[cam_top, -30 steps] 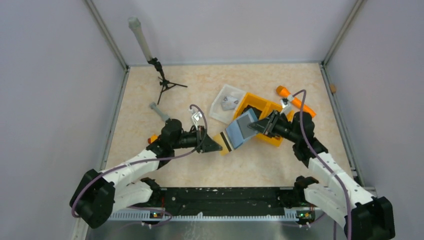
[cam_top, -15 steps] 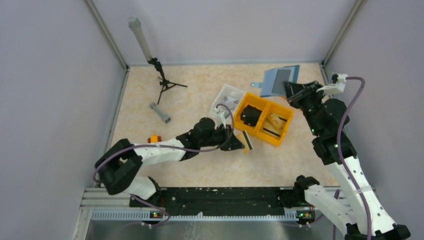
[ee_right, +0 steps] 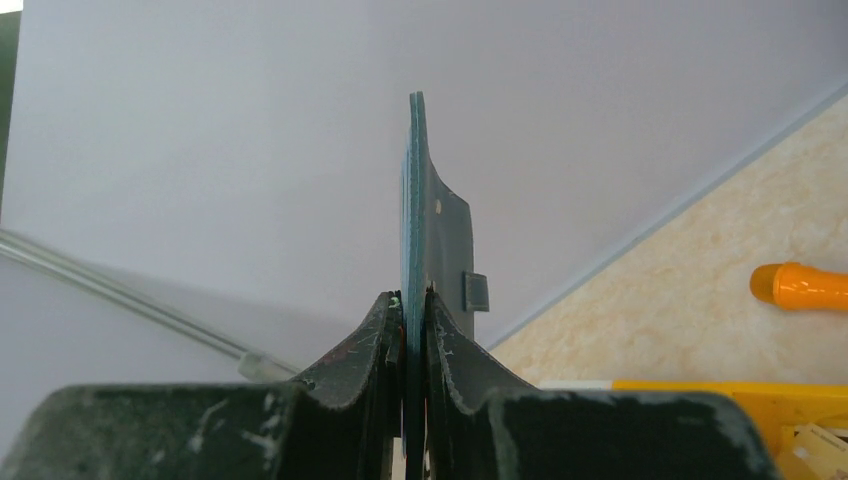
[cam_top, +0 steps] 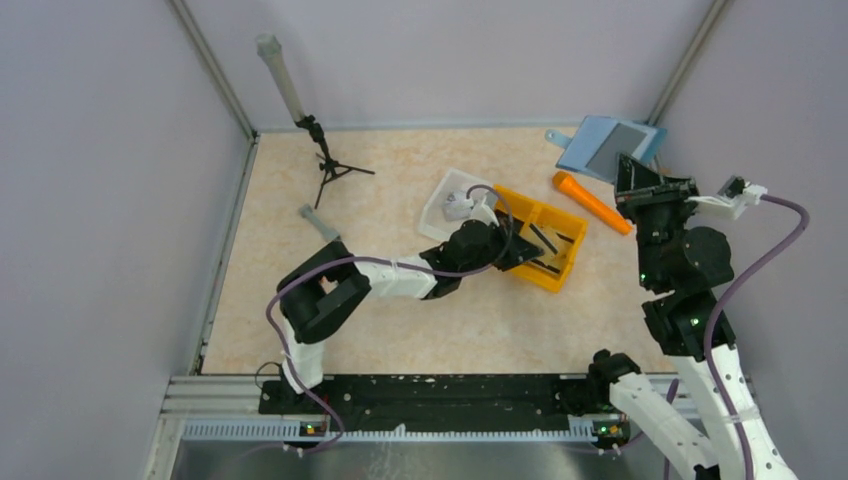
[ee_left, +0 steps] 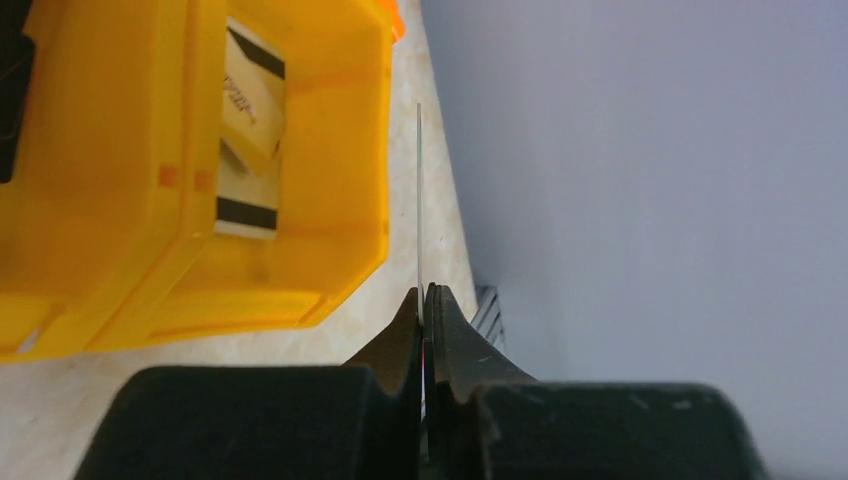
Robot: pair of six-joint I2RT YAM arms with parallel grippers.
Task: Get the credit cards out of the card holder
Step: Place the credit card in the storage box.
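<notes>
The teal-blue card holder (cam_top: 608, 146) hangs open in the air near the back right corner, its grey panel showing. My right gripper (cam_top: 638, 186) is shut on its lower edge. In the right wrist view the holder (ee_right: 414, 200) stands edge-on between the right gripper's (ee_right: 406, 300) fingers. My left gripper (cam_top: 524, 251) reaches over the orange divided bin (cam_top: 556, 277) and is shut on a thin card (ee_left: 418, 200), seen edge-on beside the bin's right wall (ee_left: 365, 150). Cream cards with black stripes (ee_left: 250, 130) lie in the bin's right compartment.
A white tray (cam_top: 440, 212) holding small objects sits left of the bin. An orange marker (cam_top: 590, 201) lies behind the bin, also in the right wrist view (ee_right: 800, 285). A black tripod with a grey tube (cam_top: 322, 160) and a grey piece (cam_top: 318, 222) stand at back left.
My right gripper has lifted the card holder from the table middle up to the back right corner. My left gripper has carried a card rightward to the orange bin.
</notes>
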